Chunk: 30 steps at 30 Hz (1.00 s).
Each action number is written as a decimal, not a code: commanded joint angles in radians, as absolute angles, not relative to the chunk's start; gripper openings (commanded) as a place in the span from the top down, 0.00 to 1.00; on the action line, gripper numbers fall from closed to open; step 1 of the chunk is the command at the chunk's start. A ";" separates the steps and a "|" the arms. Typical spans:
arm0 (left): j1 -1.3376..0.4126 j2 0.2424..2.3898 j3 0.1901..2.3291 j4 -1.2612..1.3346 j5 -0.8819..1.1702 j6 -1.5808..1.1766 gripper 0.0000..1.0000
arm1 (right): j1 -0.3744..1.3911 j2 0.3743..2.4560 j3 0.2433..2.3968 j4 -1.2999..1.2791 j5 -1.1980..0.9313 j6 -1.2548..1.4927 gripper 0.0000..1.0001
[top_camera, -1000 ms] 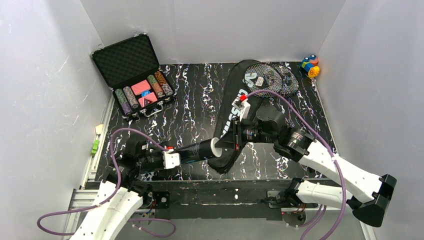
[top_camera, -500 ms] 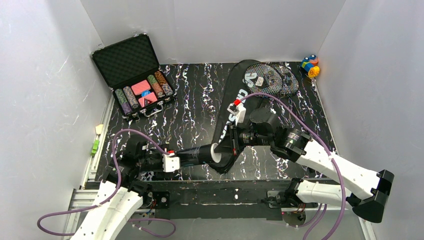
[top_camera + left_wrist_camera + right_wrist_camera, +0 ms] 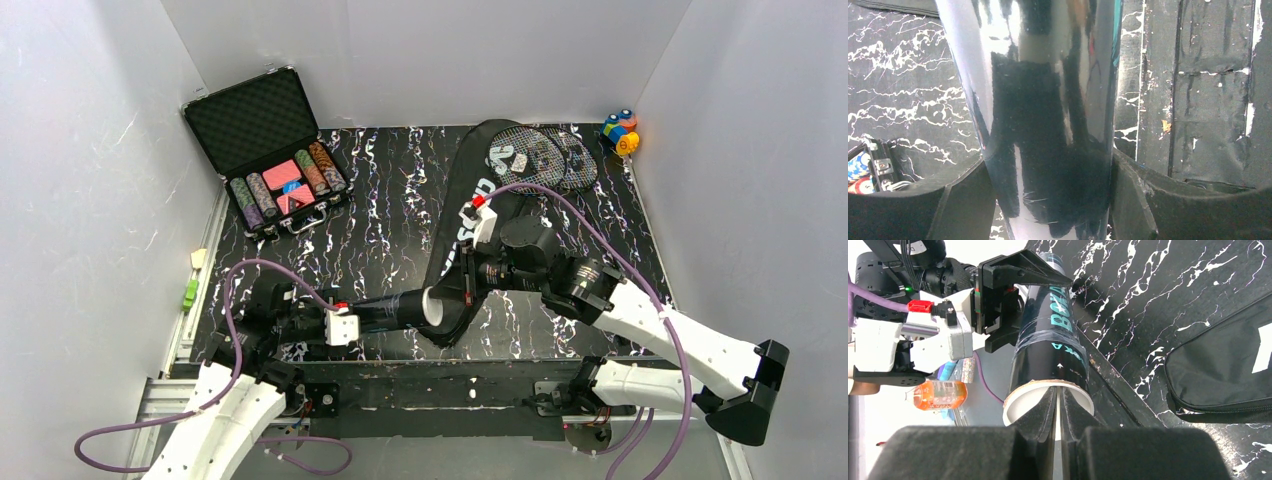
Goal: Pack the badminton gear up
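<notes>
Tube between left claw fingers

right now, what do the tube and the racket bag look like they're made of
The tube: glossy dark wrap, likely plastic film over card; it mirrors its surroundings, and the end rim looks pale and papery. The racket bag: matte black woven fabric, probably nylon; it sags softly and has a piped seam along its edge.

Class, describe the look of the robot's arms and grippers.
The left arm and right arm have white shells, black joints and looping purple cables. The left gripper and right gripper have black wedge fingers on white wrist blocks with red plugs.
</notes>
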<state>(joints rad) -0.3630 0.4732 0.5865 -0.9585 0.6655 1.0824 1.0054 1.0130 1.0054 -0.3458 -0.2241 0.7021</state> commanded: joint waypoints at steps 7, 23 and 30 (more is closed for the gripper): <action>-0.377 0.449 0.635 -0.893 0.812 1.128 0.93 | 1.025 1.037 1.031 -0.237 -0.147 0.708 0.88; -0.377 0.481 0.648 -0.833 0.818 1.061 0.94 | 1.098 1.046 1.001 -0.245 -0.067 0.728 0.82; -0.377 0.491 0.650 -0.779 0.807 0.984 0.95 | 1.098 0.939 0.930 -0.296 -0.018 0.751 0.45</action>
<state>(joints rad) -0.3626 0.4946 0.5865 -0.9253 0.6689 1.0210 1.0878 0.9718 0.9714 -0.2878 -0.0742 0.7406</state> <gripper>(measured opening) 0.663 0.476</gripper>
